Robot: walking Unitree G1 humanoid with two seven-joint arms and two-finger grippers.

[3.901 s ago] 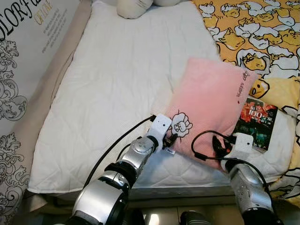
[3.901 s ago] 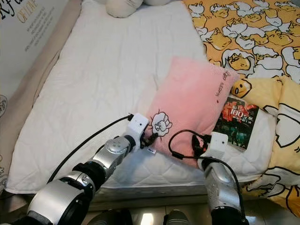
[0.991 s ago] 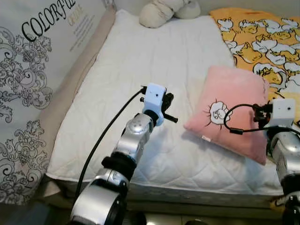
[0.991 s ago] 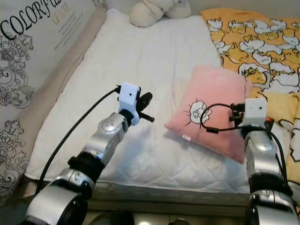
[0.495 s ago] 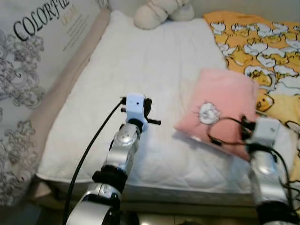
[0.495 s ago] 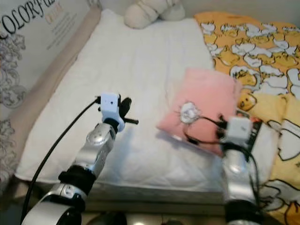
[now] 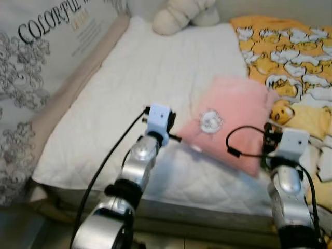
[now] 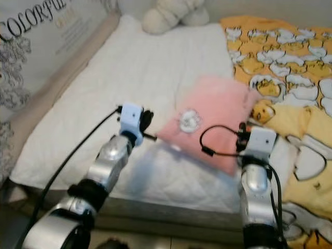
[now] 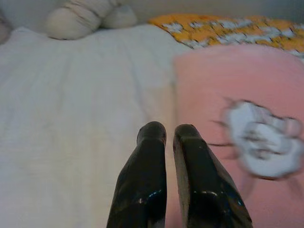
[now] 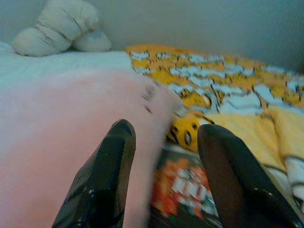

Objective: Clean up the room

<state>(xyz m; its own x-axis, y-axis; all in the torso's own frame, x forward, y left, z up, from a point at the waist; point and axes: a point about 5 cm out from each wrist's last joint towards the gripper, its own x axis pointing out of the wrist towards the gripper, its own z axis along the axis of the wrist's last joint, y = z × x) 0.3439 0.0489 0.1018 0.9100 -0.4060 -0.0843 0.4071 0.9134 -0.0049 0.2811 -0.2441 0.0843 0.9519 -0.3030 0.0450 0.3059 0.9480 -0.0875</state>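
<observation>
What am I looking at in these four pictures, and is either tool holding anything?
This is a humanoid robot with two silver arms, standing at a bed. Two pictures come from its head, looking down; the other two look along each arm's black fingers. On the white mattress lies a pink pillow, beside a yellow duck-print blanket, with a cream plush toy at the far end. A book lies beside the pillow. The left tool is shut and empty; the right tool is open, holding nothing.

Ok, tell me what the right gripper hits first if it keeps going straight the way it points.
Probably the book lying between the pink pillow and the yellow duck blanket. The right gripper is open and aimed at that gap, though depth is hard to judge.
</observation>
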